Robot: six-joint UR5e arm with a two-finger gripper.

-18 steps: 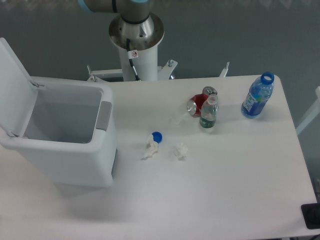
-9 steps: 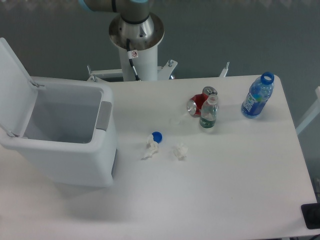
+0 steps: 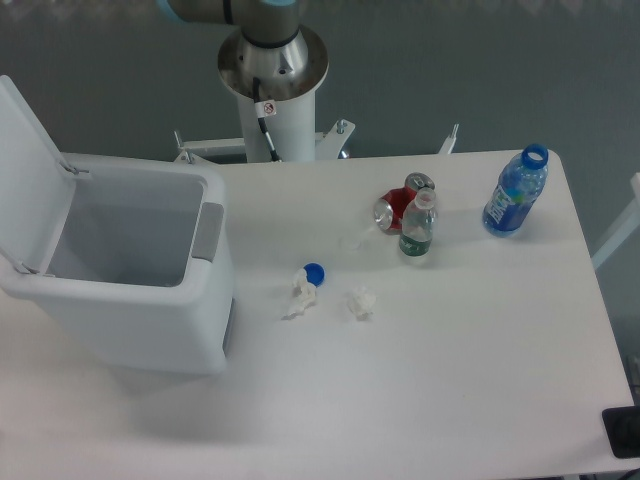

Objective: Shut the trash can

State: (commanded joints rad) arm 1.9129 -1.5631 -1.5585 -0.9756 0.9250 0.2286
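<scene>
Gripper out of frame, its state unknowable. Trash can [image 3: 130, 290] stands upright, lid [image 3: 28, 165] raised leftward, grey tab [image 3: 208, 230] facing right.

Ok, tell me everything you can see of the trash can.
The trash can is a large white bin, plastic by its look, rectangular with rounded corners. It stands upright on the left part of the white table. Its flat lid is hinged at the left side and stands swung up, so the can is open. A grey tab sits on the right rim. The part of the inside in view shows nothing in it. Nothing but the table touches it; the gripper is out of view.
</scene>
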